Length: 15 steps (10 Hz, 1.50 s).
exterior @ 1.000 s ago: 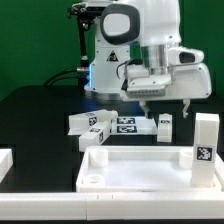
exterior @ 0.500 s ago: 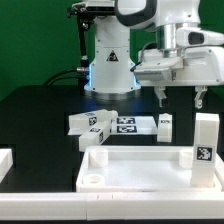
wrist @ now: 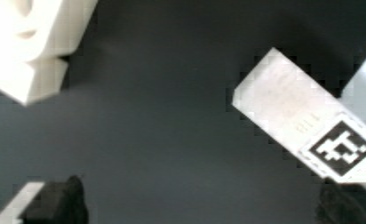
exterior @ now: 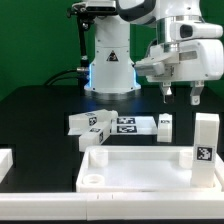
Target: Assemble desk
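My hand (exterior: 182, 95) has swung toward the exterior view's right; spread and empty, it hovers above bare table behind the panel.

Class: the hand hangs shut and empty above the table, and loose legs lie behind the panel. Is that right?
Not quite. The hand is open, not shut: the exterior view shows its fingers standing apart. The rest holds: it hangs empty above the table, and loose legs lie behind the panel.
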{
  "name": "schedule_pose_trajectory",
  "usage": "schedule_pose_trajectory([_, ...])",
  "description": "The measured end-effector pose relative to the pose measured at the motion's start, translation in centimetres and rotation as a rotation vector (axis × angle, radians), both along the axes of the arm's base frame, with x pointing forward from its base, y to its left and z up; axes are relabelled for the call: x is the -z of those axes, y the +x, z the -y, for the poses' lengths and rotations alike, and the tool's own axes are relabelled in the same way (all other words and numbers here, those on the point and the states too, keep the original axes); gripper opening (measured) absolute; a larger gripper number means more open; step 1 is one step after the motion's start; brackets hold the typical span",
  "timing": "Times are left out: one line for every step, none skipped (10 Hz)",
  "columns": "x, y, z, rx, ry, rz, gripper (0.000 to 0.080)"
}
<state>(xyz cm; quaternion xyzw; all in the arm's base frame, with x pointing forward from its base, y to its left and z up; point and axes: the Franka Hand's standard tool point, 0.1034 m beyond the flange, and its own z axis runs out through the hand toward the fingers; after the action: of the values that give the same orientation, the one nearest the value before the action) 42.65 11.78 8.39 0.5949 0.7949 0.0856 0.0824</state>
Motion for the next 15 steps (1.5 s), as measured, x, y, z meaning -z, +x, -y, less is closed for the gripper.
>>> schedule_pose_trajectory([-0.3,0.7,0.0,0.124,0.03,0.0,0.0648])
schedule_pose_trajectory([-0.2,1.3,-0.7,0.261,0.07,-0.003,0.0648])
schedule_pose_trajectory([-0.1,1.7,-1.4,0.419,0.114,-0.011,0.0649])
schedule_pose_trajectory([0.1,1.6,-2.1,0.599,0.161,-0.028,0.0649])
schedule_pose_trajectory([0.6,1.2,-2.2,0.724,0.186,-0.048,0.0649])
schedule_pose_trajectory([0.9,1.0,-1.2,0.738,0.184,-0.052,0.0649])
schedule_pose_trajectory([0.8,1.1,-1.3,0.817,0.203,-0.056,0.0649])
schedule_pose_trajectory([0.9,1.0,-1.3,0.866,0.215,-0.061,0.0648])
schedule_pose_trajectory([0.9,1.1,-1.3,0.939,0.232,-0.065,0.0648])
schedule_pose_trajectory([1.0,1.1,-1.1,1.022,0.245,-0.074,0.0648])
schedule_pose_trajectory([1.2,1.2,-0.7,1.155,0.251,-0.093,0.0648])
schedule_pose_trajectory([1.1,1.6,-0.5,1.291,0.267,-0.106,0.0648])
schedule_pose_trajectory([1.0,1.7,-0.5,1.474,0.283,-0.129,0.0648])
schedule_pose_trajectory([0.9,2.3,0.0,1.624,0.295,-0.155,0.0648])
schedule_pose_trajectory([0.7,2.7,0.6,1.696,0.319,-0.162,0.0648])
